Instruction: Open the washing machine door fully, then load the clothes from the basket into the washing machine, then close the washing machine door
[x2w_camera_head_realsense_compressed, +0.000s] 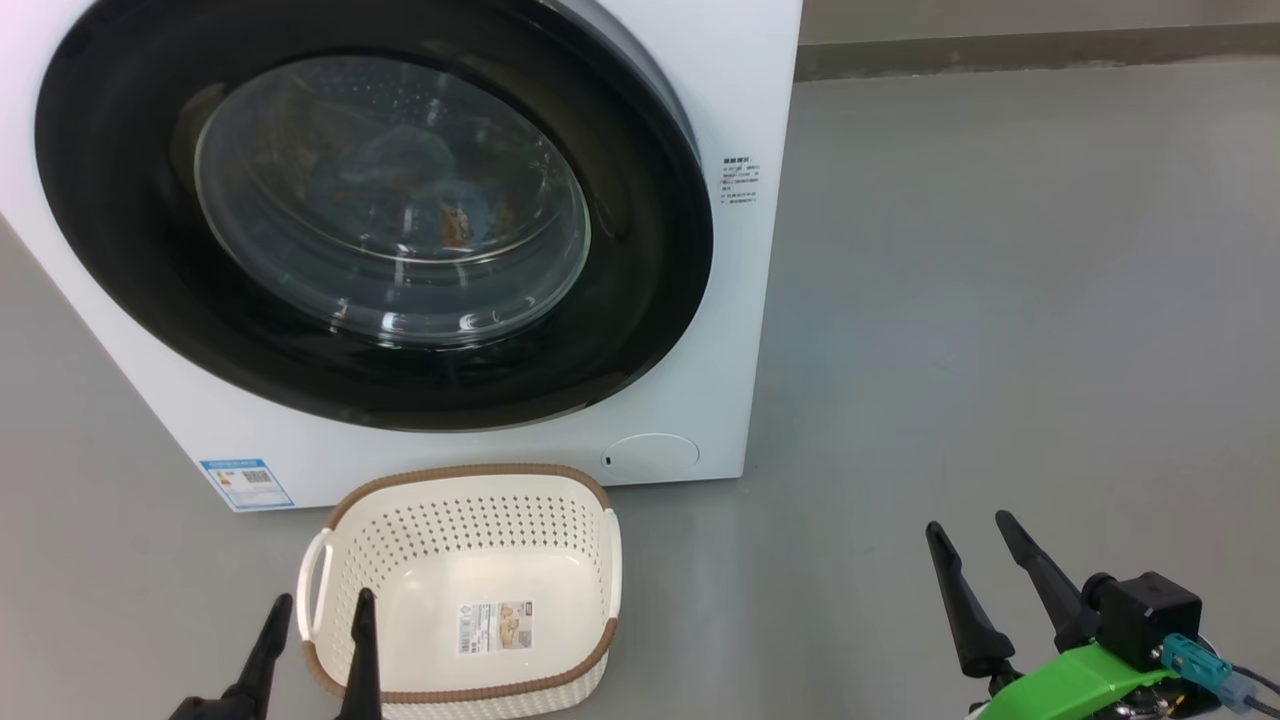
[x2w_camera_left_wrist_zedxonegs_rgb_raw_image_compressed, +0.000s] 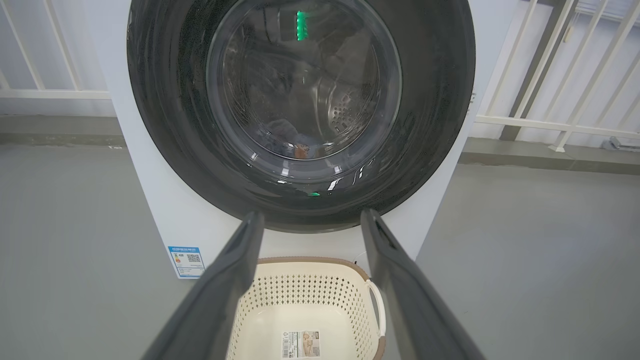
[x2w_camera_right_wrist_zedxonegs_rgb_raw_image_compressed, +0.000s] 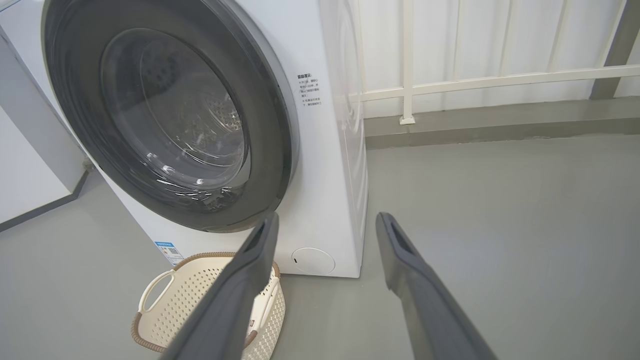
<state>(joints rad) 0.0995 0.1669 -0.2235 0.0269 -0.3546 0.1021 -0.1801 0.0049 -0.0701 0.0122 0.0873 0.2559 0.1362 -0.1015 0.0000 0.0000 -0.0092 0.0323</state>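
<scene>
The washing machine (x2w_camera_head_realsense_compressed: 745, 330) stands white and boxy ahead of me. The washing machine door (x2w_camera_head_realsense_compressed: 640, 300) lies flat against its front, shut. Through the glass window I make out the clothes (x2w_camera_head_realsense_compressed: 440, 195), blue with orange-brown spots, lying in the drum. The basket (x2w_camera_head_realsense_compressed: 460, 472) sits on the floor just before the machine, with only a sticker on its bottom. My left gripper (x2w_camera_head_realsense_compressed: 324, 596) hangs open over the basket's left handle. My right gripper (x2w_camera_head_realsense_compressed: 968, 520) is open above bare floor, right of the basket. In the left wrist view, my left gripper (x2w_camera_left_wrist_zedxonegs_rgb_raw_image_compressed: 311, 214) points at the door's lower rim (x2w_camera_left_wrist_zedxonegs_rgb_raw_image_compressed: 310, 210).
Grey floor (x2w_camera_head_realsense_compressed: 1000, 300) stretches to the right of the machine. A white railing (x2w_camera_right_wrist_zedxonegs_rgb_raw_image_compressed: 450, 82) and a low kerb run along the wall behind it. A blue energy label (x2w_camera_head_realsense_compressed: 247, 483) and a round cap (x2w_camera_head_realsense_compressed: 652, 453) sit low on the machine's front.
</scene>
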